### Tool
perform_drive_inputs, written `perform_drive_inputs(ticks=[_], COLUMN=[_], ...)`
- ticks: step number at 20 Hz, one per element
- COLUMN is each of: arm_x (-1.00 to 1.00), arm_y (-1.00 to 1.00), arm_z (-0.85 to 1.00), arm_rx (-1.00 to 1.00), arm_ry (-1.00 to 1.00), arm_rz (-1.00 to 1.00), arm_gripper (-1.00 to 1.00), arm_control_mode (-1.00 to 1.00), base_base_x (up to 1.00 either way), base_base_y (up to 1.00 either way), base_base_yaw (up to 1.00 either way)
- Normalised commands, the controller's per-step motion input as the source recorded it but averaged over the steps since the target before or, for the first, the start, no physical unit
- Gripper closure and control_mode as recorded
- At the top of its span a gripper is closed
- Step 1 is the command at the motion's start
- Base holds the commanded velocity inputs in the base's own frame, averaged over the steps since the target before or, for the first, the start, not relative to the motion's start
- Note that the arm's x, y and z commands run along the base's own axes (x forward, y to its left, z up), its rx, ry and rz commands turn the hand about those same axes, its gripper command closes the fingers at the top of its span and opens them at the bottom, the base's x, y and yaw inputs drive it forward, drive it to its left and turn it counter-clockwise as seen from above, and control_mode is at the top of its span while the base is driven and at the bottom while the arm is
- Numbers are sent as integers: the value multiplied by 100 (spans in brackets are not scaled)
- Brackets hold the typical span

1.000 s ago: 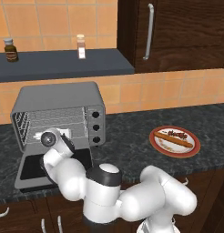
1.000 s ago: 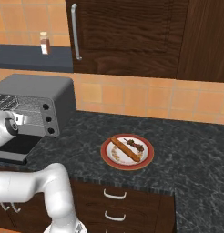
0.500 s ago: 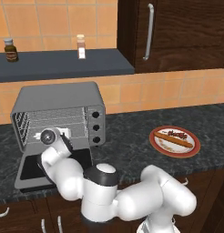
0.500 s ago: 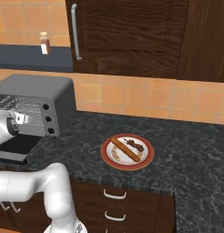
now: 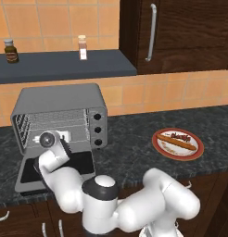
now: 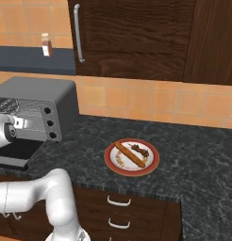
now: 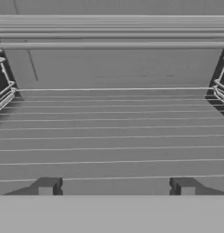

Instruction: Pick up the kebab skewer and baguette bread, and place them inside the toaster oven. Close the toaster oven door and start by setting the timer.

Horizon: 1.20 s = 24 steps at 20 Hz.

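Facing the toaster oven (image 5: 60, 115) rack, the tool (image 7: 116, 185) spreads wide, empty; base views add baguette bread (image 6: 129, 154) plated

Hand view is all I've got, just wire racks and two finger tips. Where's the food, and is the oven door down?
Observer: The kebab skewer and the baguette bread both lie on the plate, right of the toaster oven.
Operator: And the door?
Observer: The toaster oven door lies folded down flat on the counter.
Operator: Gripper carrying anything?
Observer: No, the gripper is open and holds nothing, facing the rack.
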Motion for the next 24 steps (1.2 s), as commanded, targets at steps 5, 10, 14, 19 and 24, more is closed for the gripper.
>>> perform_drive_inputs(ticks=[5,10,14,19,24], arm_x=[-74,-75,-86,-96,-99], arm_y=[9,0,0,0,0], arm_z=[-60,-24,-24,-21,-10], arm_rx=[0,0,0,0,0], arm_ry=[5,22,29,29,30], arm_rz=[1,0,0,0,2], arm_gripper=[-100,-100,-100,-100,-100], arm_control_mode=[-100,-100,-100,-100,-100], base_base_x=[0,0,0,0,0], base_base_y=[0,0,0,0,0], base_base_yaw=[0,0,0,0,0])
